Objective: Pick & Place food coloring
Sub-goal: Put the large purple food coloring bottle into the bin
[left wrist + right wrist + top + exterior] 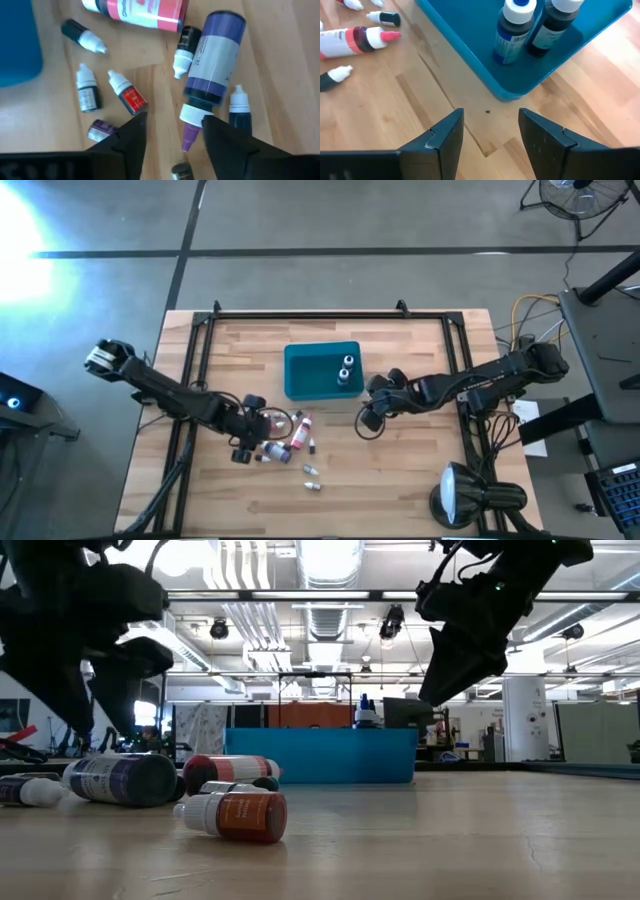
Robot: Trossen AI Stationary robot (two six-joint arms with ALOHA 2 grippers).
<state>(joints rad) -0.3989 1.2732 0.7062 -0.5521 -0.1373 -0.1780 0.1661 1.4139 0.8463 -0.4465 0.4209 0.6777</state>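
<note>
Several food coloring bottles lie on their sides on the wooden table (400, 480), near the table's middle. Among them are a large purple bottle (212, 60), a pink one (145, 10), a small red one (131, 96) and a dark one (87, 92). My left gripper (172, 127) hangs open just above them, its fingers either side of the purple bottle's nozzle (187, 139); I cannot tell whether they touch it. Two bottles (515, 30) stand upright in the teal bin (322, 370). My right gripper (487, 130) is open and holds nothing, over bare wood by the bin's near right corner.
Two small bottles (312, 478) lie apart, nearer the front edge. A black frame (200, 330) runs along the table's sides and back. A dark lamp-like object (470, 495) sits at the near right corner. Bare wood shows at the near middle and the far left.
</note>
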